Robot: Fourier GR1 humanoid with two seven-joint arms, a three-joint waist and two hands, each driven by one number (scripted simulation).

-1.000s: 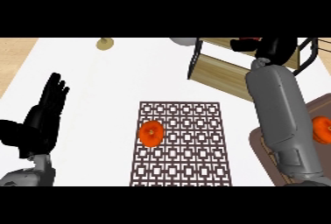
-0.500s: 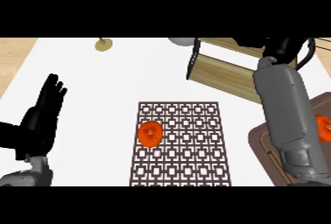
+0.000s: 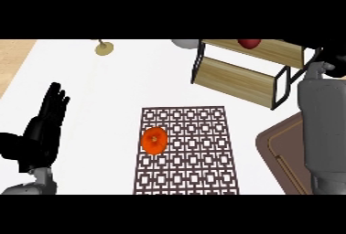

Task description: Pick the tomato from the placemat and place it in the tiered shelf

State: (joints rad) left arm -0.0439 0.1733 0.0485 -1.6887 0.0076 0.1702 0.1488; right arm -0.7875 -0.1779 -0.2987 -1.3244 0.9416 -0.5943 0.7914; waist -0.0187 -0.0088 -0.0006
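The left hand (image 3: 45, 129) stands at the left edge of the view. Its black fingers (image 3: 55, 98) are straight and relaxed, pointing up toward the far side of the counter and holding nothing. It rests above the white counter (image 3: 115, 91), well apart from everything else, and its grey forearm enters from the lower left corner.

The right hand (image 3: 333, 58) shows only as a dark shape at the upper right edge, just beside the right end of the tiered shelf (image 3: 233, 77). Too little of it is visible to tell whether it grips anything. Its long grey forearm (image 3: 323, 132) runs down the right side of the view.

The tomato (image 3: 154, 140), orange-red and round, lies on the placemat (image 3: 196, 155), near the mat's left edge and about halfway along it. Neither hand touches it. The placemat is a dark brown lattice rectangle in the middle of the counter, reaching the lower edge of the view.

The tiered shelf, of pale wooden boards in a black frame, sits beyond the mat toward the upper right. A small red object (image 3: 249, 43) lies on its upper board. A dark brown tray (image 3: 280, 151) lies right of the mat, partly under the forearm. A small golden object (image 3: 103, 47) stands at the far edge.
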